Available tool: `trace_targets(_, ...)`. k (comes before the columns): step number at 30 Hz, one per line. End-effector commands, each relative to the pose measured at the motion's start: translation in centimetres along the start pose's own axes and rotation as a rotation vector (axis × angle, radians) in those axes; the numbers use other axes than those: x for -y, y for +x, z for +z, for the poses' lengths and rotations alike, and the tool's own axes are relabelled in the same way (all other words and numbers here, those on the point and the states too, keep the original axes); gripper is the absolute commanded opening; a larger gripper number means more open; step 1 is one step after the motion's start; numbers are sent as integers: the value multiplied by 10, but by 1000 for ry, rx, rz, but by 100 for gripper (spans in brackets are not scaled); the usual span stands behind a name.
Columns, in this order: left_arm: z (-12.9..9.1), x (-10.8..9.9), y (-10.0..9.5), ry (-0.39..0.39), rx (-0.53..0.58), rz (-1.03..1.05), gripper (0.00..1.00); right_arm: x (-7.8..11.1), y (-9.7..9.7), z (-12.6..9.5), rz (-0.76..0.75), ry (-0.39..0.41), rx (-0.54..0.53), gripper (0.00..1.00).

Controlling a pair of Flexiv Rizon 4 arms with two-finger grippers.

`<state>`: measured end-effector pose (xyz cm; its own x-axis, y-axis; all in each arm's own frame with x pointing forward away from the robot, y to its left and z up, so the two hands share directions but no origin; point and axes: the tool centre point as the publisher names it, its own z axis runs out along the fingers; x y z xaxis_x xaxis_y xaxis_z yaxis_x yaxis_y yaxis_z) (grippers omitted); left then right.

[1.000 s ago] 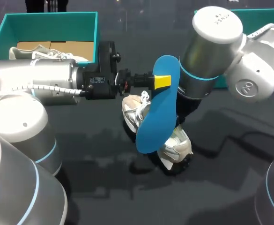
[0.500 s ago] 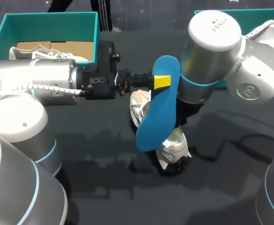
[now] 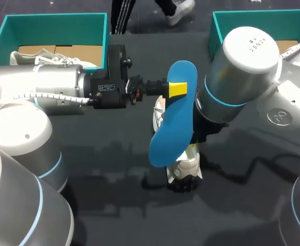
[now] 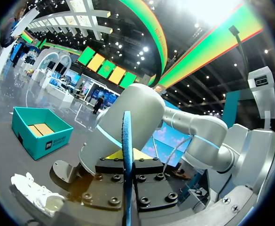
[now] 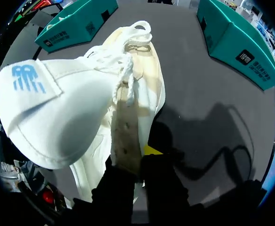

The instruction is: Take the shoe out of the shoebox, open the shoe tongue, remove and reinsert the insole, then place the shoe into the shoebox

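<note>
The shoe point(image 5: 142, 89) is out of its box and held over the middle of the dark tabletop point(image 3: 114, 169), somewhat right of centre, with the right fingers point(image 5: 152, 150) closed on its side wall near the collar; whether any part of it rests on the tabletop I cannot tell. The left fingers point(image 3: 178, 88) grip the blue insole point(image 3: 173, 120) by its upper part, so that it hangs on edge just in front of the shoe and hides much of it from above. By my judgement the first steps are done: shoe taken out, tongue opened, insole removed. Putting the insole back in and returning the shoe to a shoebox are left. The shoe is white, with the tongue point(image 5: 48, 113) pulled wide up and forward, the laces point(image 5: 123, 61) loose, and a bare tan footbed showing inside. One teal shoebox point(image 3: 104, 36) at the far left holds another white shoe point(image 3: 52, 57); a second shoebox point(image 3: 216, 28) stands at the far right
</note>
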<state>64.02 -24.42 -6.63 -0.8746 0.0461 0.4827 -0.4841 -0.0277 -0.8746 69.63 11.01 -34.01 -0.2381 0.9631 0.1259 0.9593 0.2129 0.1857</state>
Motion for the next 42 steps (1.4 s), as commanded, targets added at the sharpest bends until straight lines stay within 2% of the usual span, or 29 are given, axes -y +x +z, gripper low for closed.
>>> trace_targets(1,0,-1,0,3,0,1,0,4,-3,-3,6,-12,-9,0)
trace_targets(12,0,-1,0,3,0,1,0,3,-8,5,41,9,-26,0)
trace_targets(21,0,-1,0,3,0,1,0,3,-14,22,69,22,-46,0)
trace_targets(42,0,-1,0,3,0,1,0,0,-13,46,77,48,-116,0)
